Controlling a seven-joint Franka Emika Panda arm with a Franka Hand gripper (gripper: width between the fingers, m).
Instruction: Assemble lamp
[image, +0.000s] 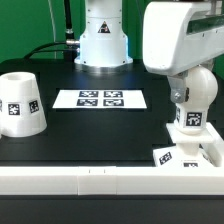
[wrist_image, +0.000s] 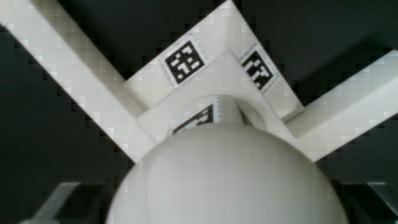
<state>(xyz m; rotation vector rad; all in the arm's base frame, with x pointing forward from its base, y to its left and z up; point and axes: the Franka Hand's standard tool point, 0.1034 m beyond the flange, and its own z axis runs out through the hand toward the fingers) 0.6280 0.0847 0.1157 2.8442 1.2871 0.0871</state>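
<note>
The round white bulb (image: 192, 117) stands upright on the low square base (image: 190, 148), at the exterior view's right, close to the front rail. My gripper (image: 188, 100) comes straight down over it, one finger on each side, shut on the bulb. In the wrist view the bulb (wrist_image: 222, 165) fills the space between my fingers (wrist_image: 57, 203), and beyond it the tagged base (wrist_image: 196, 65) shows. The cup-shaped shade (image: 20, 103) stands alone at the exterior view's far left, wide end down.
The marker board (image: 100, 99) lies flat in the middle of the black table. A long white rail (image: 60, 183) runs along the front edge, and the base sits tucked against it. The arm's pedestal (image: 103, 40) stands at the back.
</note>
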